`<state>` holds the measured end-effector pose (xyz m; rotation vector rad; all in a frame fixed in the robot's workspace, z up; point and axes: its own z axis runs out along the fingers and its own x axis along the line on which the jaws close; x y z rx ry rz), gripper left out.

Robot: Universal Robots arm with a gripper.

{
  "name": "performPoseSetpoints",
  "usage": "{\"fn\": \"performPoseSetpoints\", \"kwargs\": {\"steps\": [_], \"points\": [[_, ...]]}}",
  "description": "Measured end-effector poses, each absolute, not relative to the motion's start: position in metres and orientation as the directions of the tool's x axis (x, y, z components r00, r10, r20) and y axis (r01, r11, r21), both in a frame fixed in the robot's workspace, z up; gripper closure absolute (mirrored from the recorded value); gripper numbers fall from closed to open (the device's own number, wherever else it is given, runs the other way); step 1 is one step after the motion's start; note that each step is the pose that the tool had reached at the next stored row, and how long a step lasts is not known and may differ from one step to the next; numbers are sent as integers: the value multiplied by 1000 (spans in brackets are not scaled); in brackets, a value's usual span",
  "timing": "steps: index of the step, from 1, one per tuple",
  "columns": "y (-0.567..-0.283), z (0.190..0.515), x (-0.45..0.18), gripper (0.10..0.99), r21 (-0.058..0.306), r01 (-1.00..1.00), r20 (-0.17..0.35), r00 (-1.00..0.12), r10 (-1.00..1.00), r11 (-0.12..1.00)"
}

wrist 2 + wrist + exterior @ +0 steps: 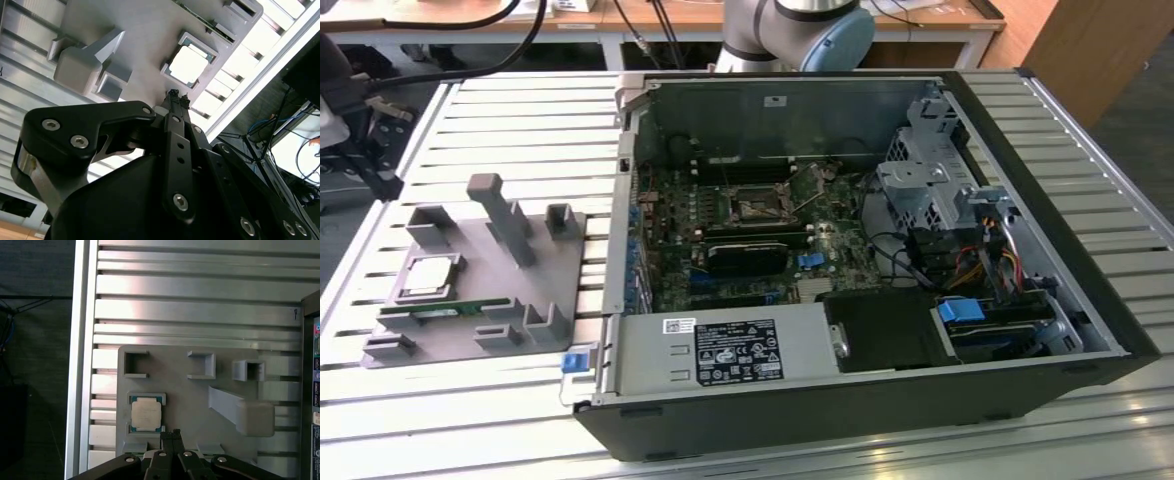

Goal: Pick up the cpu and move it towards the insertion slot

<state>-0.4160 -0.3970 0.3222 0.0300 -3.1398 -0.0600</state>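
One slatted metal table (507,110) spreads beneath the pincer. Off to one side of the pincer stands the open computer case (761,425), and deep inside it the insertion slot (757,203), framed in bright metal and well apart from the fingers. Under the pincer lies a grey holder tray (185,390). The cpu (146,414) sits in a square pocket of that tray, just beside the fingertips and untouched. The pincer (172,433) has its two fingers pressed together, gripping nothing.
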Motion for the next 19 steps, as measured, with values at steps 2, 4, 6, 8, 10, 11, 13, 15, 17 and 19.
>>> {"fn": "performPoseSetpoints", "kwargs": {"steps": [2,4,6,8,10,11,13,15,17,19], "points": [[-397,322,-416,980,38,-19,1,-1000,-19,999],[-397,321,-416,980,38,-19,1,-1000,-19,999],[-397,321,-416,980,38,-19,1,-1000,-19,999],[-397,320,-416,980,38,-19,1,-1000,-19,999],[-397,320,-416,980,38,-19,1,-1000,-19,999],[-397,320,-416,980,38,-19,1,-1000,-19,999],[-397,319,-416,980,38,-19,1,-1000,-19,999],[-397,319,-416,980,38,-19,1,-1000,-19,999],[-397,318,-417,980,38,-19,1,-1000,-19,999],[-397,318,-417,980,38,-19,1,-1000,-19,999]]}}
